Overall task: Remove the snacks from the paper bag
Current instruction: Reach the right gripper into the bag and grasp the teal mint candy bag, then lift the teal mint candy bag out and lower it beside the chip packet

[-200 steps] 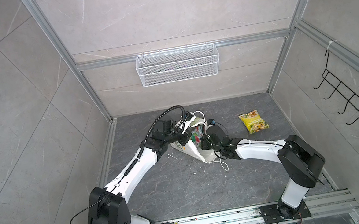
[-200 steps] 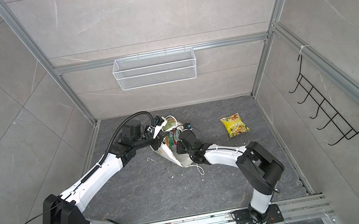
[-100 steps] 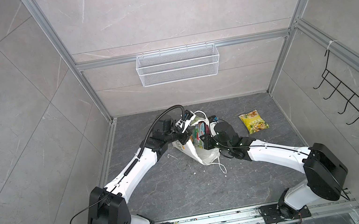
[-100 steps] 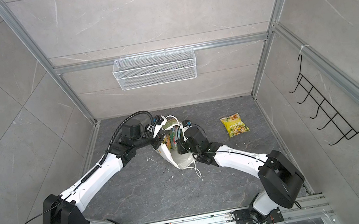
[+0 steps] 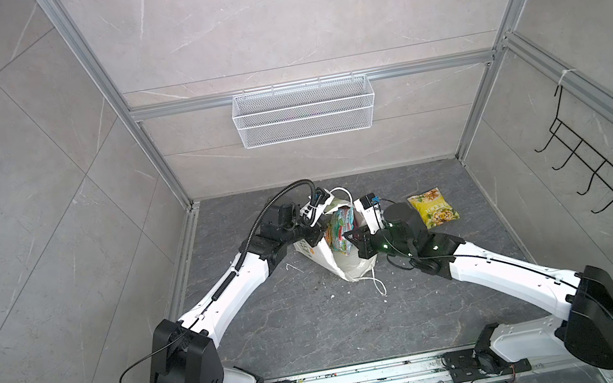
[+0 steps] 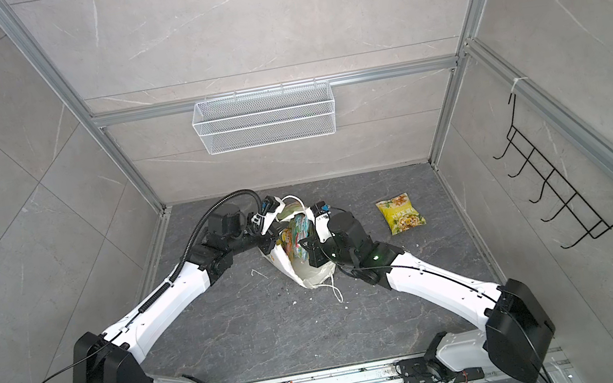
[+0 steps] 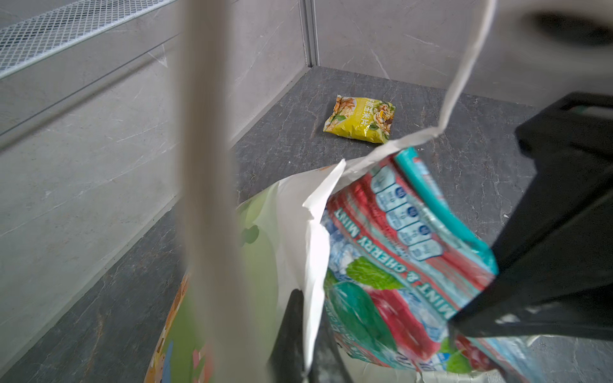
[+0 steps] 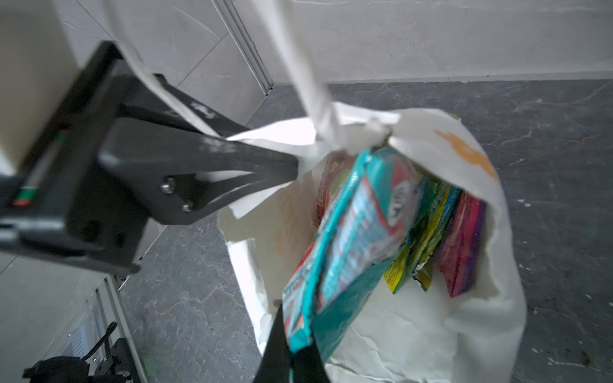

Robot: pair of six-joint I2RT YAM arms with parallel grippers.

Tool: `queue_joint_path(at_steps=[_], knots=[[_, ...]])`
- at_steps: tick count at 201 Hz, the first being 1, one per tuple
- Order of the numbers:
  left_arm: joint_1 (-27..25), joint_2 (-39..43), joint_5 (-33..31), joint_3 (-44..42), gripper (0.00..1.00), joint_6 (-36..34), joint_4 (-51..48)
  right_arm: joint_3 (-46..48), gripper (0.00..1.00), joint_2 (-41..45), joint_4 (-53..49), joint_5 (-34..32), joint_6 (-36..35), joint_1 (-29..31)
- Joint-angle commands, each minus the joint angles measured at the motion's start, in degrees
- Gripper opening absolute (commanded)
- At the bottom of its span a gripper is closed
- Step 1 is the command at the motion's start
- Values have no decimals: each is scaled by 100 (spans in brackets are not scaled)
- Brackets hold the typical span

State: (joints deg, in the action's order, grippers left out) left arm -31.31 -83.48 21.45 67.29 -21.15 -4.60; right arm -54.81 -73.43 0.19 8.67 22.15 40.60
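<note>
At the mouth of the paper bag (image 8: 464,315), the right gripper (image 8: 295,345) is clamped on the teal packet (image 8: 348,232), which stands lengthwise half out beside the other packets (image 8: 457,238), while the left gripper (image 8: 293,165) pinches the bag's rim, with the yellow packet (image 5: 433,208) beyond on the dark stone floor (image 5: 319,325) and the wire basket (image 5: 305,117) on the back wall.

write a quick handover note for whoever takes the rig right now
Grippers: left gripper shut on the paper bag rim, holding the mouth open; right gripper shut on the teal packet, partly out of the bag.
Done: yellow packet lies on the table, right of the bag.
Left: finish the teal one, then yellow-green packet, purple packet, orange-red packet, all inside the bag.
</note>
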Motion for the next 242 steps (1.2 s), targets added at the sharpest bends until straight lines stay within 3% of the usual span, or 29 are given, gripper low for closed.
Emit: queue_joint_path(at_steps=[1,43,69,81,144,165,187,209,242], knots=[[-35,26,13,277,0,126,335,-3,0,440,-18,285,-411,36],[-34,43,-46,259,0,120,355,-126,0,951,-720,952,-991,-13],[-35,60,-65,250,0,127,355,-235,0,1277,-1333,1937,-1316,-218],[-34,69,-82,233,0,128,363,-291,0,1469,-1613,2080,-1382,-286],[-33,82,-133,162,0,179,495,-303,0,2273,-2750,900,-1445,-1030],[-33,73,-133,171,0,181,479,-118,0,2700,-2612,652,-1439,-1245],[-38,52,-120,192,0,173,495,189,0,3220,-2326,-469,-1257,-1325],[-34,4,-109,230,0,177,525,429,0,3622,-1984,-864,-1204,-1369],[-38,-80,-50,346,0,180,495,471,0,3447,-1681,-1550,-1046,-1431]])
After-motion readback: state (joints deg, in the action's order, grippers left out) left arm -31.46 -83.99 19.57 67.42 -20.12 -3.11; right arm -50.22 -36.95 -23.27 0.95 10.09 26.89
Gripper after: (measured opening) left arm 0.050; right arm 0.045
